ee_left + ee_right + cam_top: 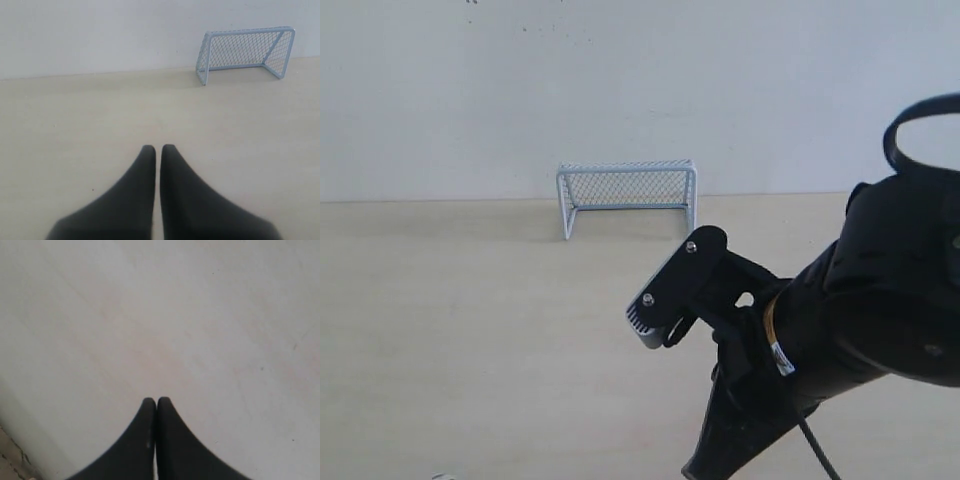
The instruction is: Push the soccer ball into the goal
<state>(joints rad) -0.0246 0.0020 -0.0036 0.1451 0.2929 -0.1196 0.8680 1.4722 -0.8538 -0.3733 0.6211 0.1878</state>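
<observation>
Ball first: I can't find the soccer ball in any of my three feeds, so I can't place it relative to either tool. The goal (626, 168) stands upright on the light wood table (470, 320), back against the white wall (620, 80), open mouth facing out over the tabletop. From the left gripper (158, 148) it sits well ahead of the tips and off to one side, far apart, w/ bare table between; its white tube frame and mesh (248, 32) look clear in that cam. From the right gripper (645, 325) in the ext. view, the goal is beyond the tool, further back toward the wall, not touching. Only marking I see is a pale band w/ a yellowish edge round the right arm (880, 300) near the wrist, too small to read. That arm comes in big from the right side of the ext. view, raised off the table, w/ a cable looping over the top, wrist bent so the tool points down and across toward mid-table. Right gripper (156, 400): both black fingers pressed together at the tips, nothing between them, hanging in front of a plain pale surface. Left gripper: fingers side by side w/ only a hairline slit, holding nothing, tips above bare table, touching nothing I can see.
</observation>
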